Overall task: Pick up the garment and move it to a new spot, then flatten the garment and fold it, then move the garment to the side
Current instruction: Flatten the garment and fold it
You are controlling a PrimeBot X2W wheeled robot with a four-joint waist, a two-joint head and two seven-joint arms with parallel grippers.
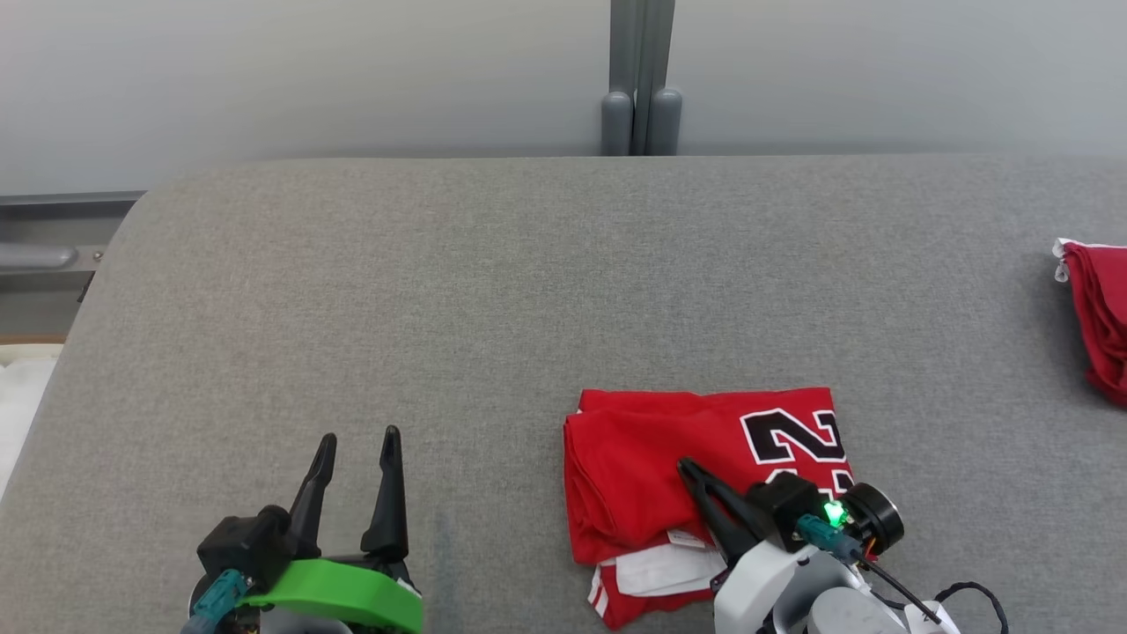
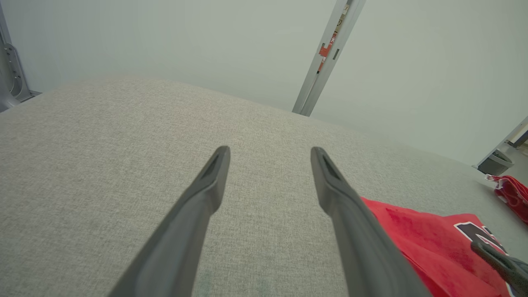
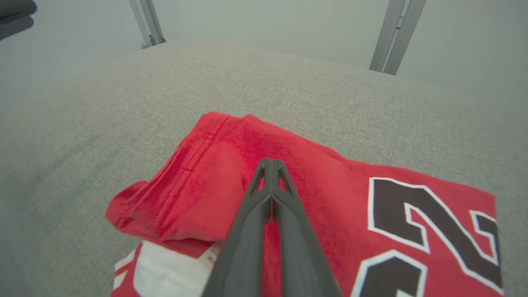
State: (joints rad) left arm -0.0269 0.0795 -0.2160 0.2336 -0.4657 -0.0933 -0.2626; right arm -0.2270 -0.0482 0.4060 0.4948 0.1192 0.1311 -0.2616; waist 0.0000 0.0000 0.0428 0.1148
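One red cloth (image 1: 1101, 317) right of garment (image 1: 634, 475)

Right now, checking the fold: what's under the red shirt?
The grey table; a white collar strip peeks from the near edge of the shirt; inner layers are covered.

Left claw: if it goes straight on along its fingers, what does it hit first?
Probably nothing but the bare grey pad: the left claw points over it toward the far wall. The jersey lies off to its right. Height above the pad is unclear.
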